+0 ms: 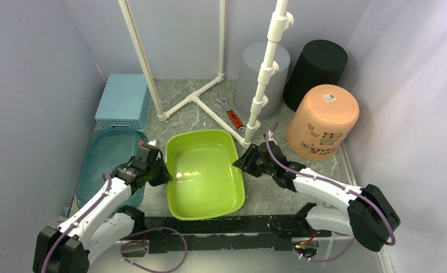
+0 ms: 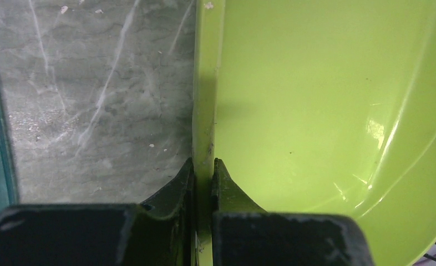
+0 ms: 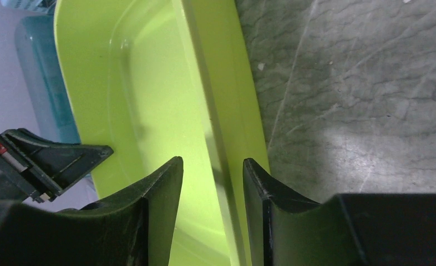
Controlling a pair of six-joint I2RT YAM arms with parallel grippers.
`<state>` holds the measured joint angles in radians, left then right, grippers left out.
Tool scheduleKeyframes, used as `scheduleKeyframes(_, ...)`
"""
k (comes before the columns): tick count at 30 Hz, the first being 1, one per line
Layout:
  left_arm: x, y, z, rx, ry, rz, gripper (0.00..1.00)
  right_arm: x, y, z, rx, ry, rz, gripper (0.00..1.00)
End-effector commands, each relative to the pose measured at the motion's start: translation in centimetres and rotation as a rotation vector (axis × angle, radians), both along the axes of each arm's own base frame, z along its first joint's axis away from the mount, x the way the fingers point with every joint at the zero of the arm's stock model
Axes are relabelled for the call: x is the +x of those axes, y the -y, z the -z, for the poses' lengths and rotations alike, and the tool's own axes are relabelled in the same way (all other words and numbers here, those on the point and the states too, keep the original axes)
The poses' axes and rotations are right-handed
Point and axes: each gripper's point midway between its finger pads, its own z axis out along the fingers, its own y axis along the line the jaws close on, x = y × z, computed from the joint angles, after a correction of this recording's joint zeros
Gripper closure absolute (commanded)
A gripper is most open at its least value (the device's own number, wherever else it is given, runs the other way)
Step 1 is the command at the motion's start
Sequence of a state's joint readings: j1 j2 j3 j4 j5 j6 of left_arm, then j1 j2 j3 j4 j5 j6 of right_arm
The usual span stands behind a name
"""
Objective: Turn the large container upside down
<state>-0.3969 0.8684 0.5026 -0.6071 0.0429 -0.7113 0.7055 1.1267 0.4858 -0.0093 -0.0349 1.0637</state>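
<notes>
The large container [image 1: 204,170], a lime-green tub, stands open side up in the middle of the table. My left gripper [image 1: 164,173] is at its left rim. In the left wrist view the left gripper [image 2: 203,162] is shut on the thin green rim [image 2: 207,83], one finger outside and one inside. My right gripper [image 1: 239,162] is at the tub's right rim. In the right wrist view the right gripper [image 3: 213,162] stands open astride the rim [image 3: 221,111], with gaps on both sides of it.
A teal tub [image 1: 104,156] lies left of the green one, behind my left arm. A blue basket [image 1: 123,101] is at the back left. A white pipe frame [image 1: 201,99], a wrench [image 1: 230,114], and upturned grey [image 1: 261,71], black [image 1: 318,68] and orange [image 1: 322,120] buckets stand behind.
</notes>
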Motion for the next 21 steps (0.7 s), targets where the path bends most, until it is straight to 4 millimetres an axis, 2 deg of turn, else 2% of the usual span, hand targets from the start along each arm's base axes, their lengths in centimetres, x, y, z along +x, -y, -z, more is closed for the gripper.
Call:
scheduleKeyframes(1, 0.0, 1.3, -0.2, -0.050, 0.013, 0.062, 0.97, 1.3, -2.1, -3.1, 0.155, 0.063, -0.028, 0.55)
scheduleKeyframes(3, 0.0, 1.5, -0.2, -0.058, 0.010, 0.067, 0.97, 1.3, -2.1, -3.4, 0.175, 0.058, -0.036, 0.62)
scheduleKeyframes(6, 0.0, 1.6, -0.2, -0.062, 0.013, 0.075, 0.97, 1.4, -2.1, -4.5, 0.239, 0.090, -0.047, 0.65)
scheduleKeyframes(10, 0.0, 1.7, -0.2, -0.068, 0.022, 0.086, 0.97, 1.4, -1.6, -3.9, 0.258, 0.081, -0.058, 0.64)
scheduleKeyframes(13, 0.1, 2.0, -0.2, -0.079, 0.028, 0.094, 0.97, 1.1, -2.3, -4.0, 0.287, 0.093, -0.116, 0.65)
scheduleKeyframes(21, 0.2, 2.8, -0.7, -0.125, 0.047, 0.123, 0.98, 1.5, -3.3, -3.0, 0.338, 0.077, -0.136, 0.74)
